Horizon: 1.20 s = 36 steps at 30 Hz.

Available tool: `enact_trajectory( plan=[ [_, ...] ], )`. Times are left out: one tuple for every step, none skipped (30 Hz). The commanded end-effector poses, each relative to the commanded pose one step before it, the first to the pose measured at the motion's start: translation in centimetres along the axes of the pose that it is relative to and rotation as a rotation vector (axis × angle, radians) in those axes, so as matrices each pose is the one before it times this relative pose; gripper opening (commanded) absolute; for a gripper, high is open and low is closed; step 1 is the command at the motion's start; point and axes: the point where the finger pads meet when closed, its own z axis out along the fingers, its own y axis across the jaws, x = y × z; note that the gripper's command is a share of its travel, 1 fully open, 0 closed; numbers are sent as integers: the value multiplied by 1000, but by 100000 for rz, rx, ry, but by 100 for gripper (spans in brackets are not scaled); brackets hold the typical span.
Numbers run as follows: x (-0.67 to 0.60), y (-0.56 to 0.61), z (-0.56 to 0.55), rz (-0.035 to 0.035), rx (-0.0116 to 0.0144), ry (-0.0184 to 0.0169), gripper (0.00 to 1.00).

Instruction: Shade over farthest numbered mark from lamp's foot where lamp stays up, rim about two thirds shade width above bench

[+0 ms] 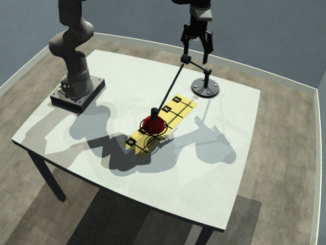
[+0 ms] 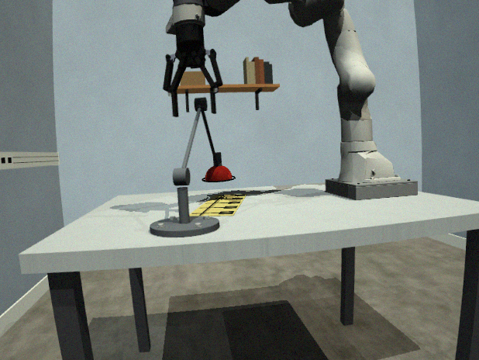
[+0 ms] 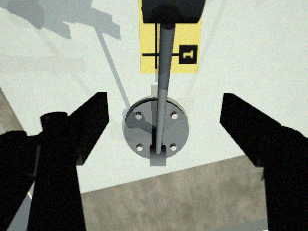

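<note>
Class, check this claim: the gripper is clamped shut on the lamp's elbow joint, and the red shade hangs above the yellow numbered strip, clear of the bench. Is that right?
Not quite. The gripper is open, its fingers standing either side of the elbow joint without touching it; the exterior view shows this. The red shade does hang above the yellow numbered strip, clear of the bench.

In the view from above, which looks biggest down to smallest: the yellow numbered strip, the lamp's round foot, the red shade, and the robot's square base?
1. Robot's square base
2. Yellow numbered strip, partly hidden by the shade
3. Red shade and lamp's round foot: these look about alike. The shade hangs nearer the camera, so I won't rank them.
</note>
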Motion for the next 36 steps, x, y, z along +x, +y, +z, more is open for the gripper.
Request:
enact_trajectory(
  plan=[
    [511, -67, 361, 657, -739, 412, 100],
    [123, 2, 94, 171, -192, 156, 100],
    [123, 2, 94, 171, -192, 156, 100],
    [123, 1, 94, 171, -192, 156, 100],
    [0, 0, 0, 0, 0, 0, 100],
    [0, 0, 0, 0, 0, 0, 100],
    [-9, 10, -412, -19, 30, -29, 100],
    [-10, 10, -412, -19, 30, -29, 100],
    [-10, 10, -412, -19, 30, -29, 100],
    [-10, 10, -412, -19, 30, -29, 100],
    [-10, 10, -412, -19, 30, -29, 100],
    [-10, 10, -412, -19, 30, -29, 100],
    [-10, 10, -412, -19, 30, -29, 100],
    [-10, 9, -412, -19, 30, -29, 100],
    [-10, 9, -412, -19, 30, -29, 100],
    [-10, 9, -412, -19, 30, -29, 100],
    [-11, 9, -412, -19, 30, -29, 100],
    [-11, 9, -412, -19, 30, -29, 100],
    [-11, 9, -412, -19, 30, -29, 100],
    [-11, 9, -412, -19, 30, -29, 100],
    [-11, 9, -412, -19, 30, -29, 100],
    [0, 0, 0, 0, 0, 0, 100],
    [0, 0, 0, 0, 0, 0, 100],
    [-4, -29, -383, 57, 133, -73, 100],
    [-5, -29, -383, 57, 133, -73, 100],
    [-5, -30, -383, 57, 133, -73, 100],
    [-5, -30, -383, 57, 133, -73, 100],
    [-6, -31, -383, 57, 133, -73, 100],
    [-6, -31, -383, 57, 133, -73, 100],
    [-6, -32, -383, 57, 133, -73, 100],
    [-7, -32, -383, 57, 133, -73, 100],
    [-7, -33, -383, 57, 133, -73, 100],
    [-7, -33, -383, 57, 133, -73, 100],
    [-7, -34, -383, 57, 133, -73, 100],
    [-8, -34, -383, 57, 133, -73, 100],
    [-8, -35, -383, 57, 133, -73, 100]
  ],
)
